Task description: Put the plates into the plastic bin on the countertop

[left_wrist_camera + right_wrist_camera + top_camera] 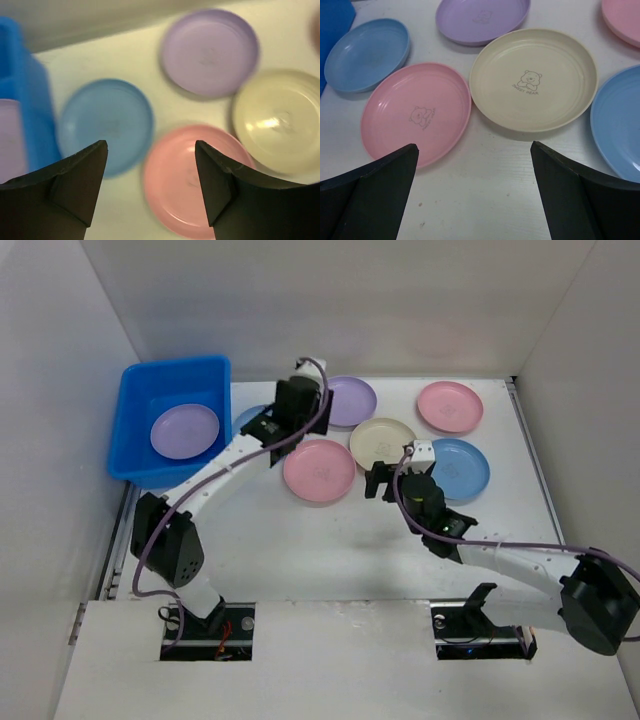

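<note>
On the white countertop (330,550), six plates are seen lying flat and right side up, and a seventh, the purple plate in the bin (185,431), is found inside the plastic bin (135,410). This blue tub is set at the back left, against the white walls (350,310).

Just beside the tub lies the blue plate by the bin (105,125), partly covered by the left arm in the top view. The second purple plate (350,401) is placed behind it to the right. The centre pink plate (319,470) and the cream plate (383,443) are set close together; a small bear print is made out on each in the right wrist view. The far pink plate (450,406) and the right-hand blue plate (458,470) are placed further right.

The left gripper (150,150) is held above the blue plate by the bin and the centre pink plate, its jaws parted and nothing caught between them; its view is blurred. The right gripper (474,150) is held well above the countertop, near the front edges of the centre pink plate and the cream plate, its jaws spread wide and nothing gripped.
</note>
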You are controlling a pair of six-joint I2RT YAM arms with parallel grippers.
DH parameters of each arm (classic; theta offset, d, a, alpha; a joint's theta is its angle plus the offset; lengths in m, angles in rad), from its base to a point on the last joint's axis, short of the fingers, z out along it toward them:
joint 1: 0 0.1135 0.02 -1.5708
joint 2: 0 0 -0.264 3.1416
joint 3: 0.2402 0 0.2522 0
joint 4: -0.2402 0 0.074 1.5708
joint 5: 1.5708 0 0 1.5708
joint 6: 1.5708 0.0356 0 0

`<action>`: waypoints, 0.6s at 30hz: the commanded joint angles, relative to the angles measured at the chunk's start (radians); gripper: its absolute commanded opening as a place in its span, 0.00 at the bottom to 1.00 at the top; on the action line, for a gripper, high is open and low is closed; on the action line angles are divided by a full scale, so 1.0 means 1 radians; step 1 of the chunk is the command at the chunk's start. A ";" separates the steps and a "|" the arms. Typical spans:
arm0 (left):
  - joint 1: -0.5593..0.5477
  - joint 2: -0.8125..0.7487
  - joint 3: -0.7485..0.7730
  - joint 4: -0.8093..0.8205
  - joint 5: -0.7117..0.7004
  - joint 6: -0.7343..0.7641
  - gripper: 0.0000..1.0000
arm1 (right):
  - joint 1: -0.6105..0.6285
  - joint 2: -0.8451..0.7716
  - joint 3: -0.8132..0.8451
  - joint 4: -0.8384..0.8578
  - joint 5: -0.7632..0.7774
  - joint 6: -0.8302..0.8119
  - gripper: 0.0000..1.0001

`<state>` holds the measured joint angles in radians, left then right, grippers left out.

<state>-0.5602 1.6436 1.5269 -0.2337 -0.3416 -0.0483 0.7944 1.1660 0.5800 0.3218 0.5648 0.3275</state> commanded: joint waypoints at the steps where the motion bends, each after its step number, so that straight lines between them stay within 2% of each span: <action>1: -0.043 0.021 -0.172 -0.041 -0.017 -0.138 0.65 | 0.010 -0.038 -0.012 0.028 0.030 -0.010 1.00; 6: -0.083 0.005 -0.388 0.128 -0.036 -0.344 0.64 | 0.010 -0.035 -0.014 0.028 0.030 -0.008 1.00; 10: -0.097 -0.019 -0.510 0.233 -0.137 -0.468 0.66 | 0.010 -0.031 -0.011 0.028 0.033 -0.011 1.00; 18: -0.066 0.068 -0.551 0.281 -0.129 -0.532 0.64 | 0.010 -0.060 -0.023 0.028 0.037 -0.011 1.00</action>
<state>-0.6380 1.6863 0.9810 -0.0177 -0.4500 -0.5190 0.7944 1.1366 0.5713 0.3210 0.5804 0.3248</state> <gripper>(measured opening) 0.644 0.999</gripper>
